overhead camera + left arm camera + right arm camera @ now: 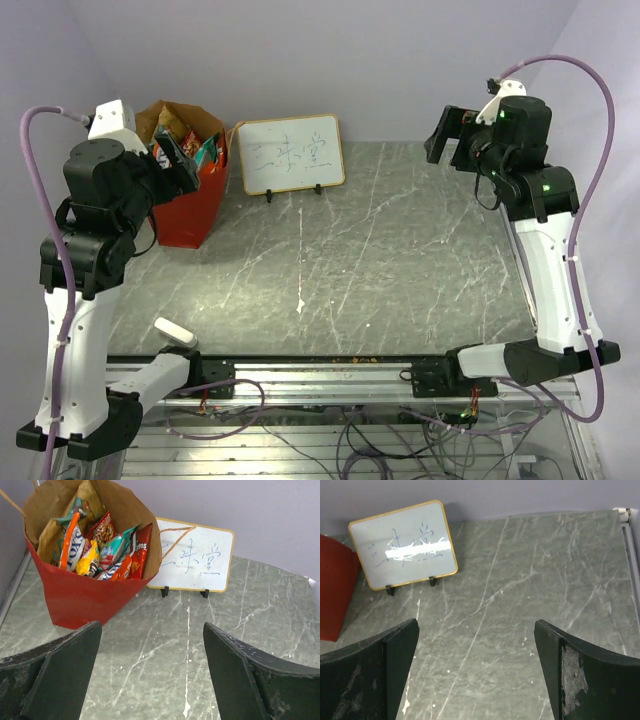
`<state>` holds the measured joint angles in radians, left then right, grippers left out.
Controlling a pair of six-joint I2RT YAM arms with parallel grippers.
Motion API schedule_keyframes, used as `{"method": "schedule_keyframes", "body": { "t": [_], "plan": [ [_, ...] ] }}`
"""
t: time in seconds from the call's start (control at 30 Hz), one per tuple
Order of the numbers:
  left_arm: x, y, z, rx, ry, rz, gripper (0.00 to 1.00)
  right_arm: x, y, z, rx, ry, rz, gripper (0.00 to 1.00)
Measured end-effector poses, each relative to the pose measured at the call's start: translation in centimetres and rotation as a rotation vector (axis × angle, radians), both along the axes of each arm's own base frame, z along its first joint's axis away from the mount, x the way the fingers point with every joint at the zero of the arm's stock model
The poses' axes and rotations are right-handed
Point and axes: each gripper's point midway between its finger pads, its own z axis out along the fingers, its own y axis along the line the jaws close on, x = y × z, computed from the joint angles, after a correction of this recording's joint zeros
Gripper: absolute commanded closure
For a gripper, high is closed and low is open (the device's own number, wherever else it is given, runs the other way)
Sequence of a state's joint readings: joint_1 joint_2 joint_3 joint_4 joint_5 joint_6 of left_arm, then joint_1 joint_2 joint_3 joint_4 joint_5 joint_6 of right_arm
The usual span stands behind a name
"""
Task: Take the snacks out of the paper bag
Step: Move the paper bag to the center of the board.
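Snacks (105, 550) fill the paper bag (75, 600) just beyond the wide-open, empty left gripper (151, 630).

The right pincer (475, 627) gapes above the table (545, 570), whiteboard (402, 545) beyond.

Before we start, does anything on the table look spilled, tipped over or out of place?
Nothing stands out. The paper bag stands upright with the snacks jumbled inside, none spilled; its rim is only crumpled. The writing board stands on its feet beside it.
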<state>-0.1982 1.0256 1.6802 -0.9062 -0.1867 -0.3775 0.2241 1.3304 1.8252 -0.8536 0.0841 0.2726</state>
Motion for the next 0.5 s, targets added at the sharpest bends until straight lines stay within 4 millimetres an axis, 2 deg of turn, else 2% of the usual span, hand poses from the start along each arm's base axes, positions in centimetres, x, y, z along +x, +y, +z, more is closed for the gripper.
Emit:
{"method": "schedule_keyframes", "body": {
  "t": [0.13, 0.37, 0.5],
  "plan": [
    [0.0, -0.1, -0.8, -0.036, 0.042, 0.020, 0.07, -0.4, 0.0, -1.0, -0.002, 0.058, -0.003, 0.00],
    [0.4, -0.3, -2.7, -0.079, 0.124, 0.056, 0.07, -0.9, 0.4, -1.2, 0.009, 0.089, 0.017, 0.00],
    [1.0, -0.5, -4.1, -0.097, 0.184, 0.074, 0.07, -1.2, 1.1, -2.0, 0.022, 0.108, 0.056, 0.00]
  ]
}}
